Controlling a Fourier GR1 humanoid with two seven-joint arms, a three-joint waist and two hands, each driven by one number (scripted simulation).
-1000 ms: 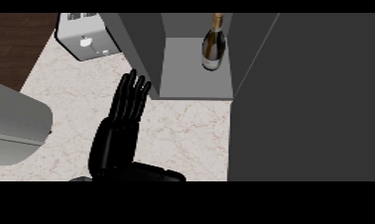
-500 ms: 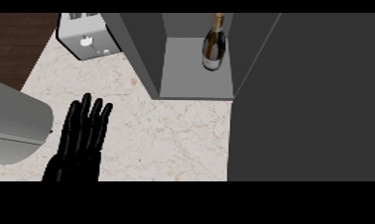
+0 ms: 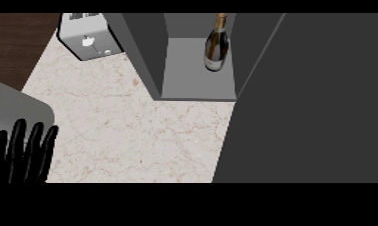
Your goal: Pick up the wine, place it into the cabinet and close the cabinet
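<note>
The left hand [image 3: 28, 152] is showing at the lower left corner of the head view, fingers straight and spread, pointing up the frame, holding nothing. The right hand is not appearing in the view.

The wine bottle [image 3: 215, 45] is standing upright inside the open cabinet [image 3: 196, 86], well apart from the hand, up and to its right. It is sitting on the cabinet's grey shelf, near the right inner wall and toward the back. The cabinet's left side panel [image 3: 144, 45] is standing between the hand and the bottle. A large dark panel [image 3: 303, 100], likely the cabinet door, is filling the area to the far right of the hand.

A toaster [image 3: 88, 37] is resting on the marble counter [image 3: 140, 130] above the hand, just left of the cabinet. A grey curved object [image 3: 22, 107] is lying just above the fingertips, its identity not determinable
</note>
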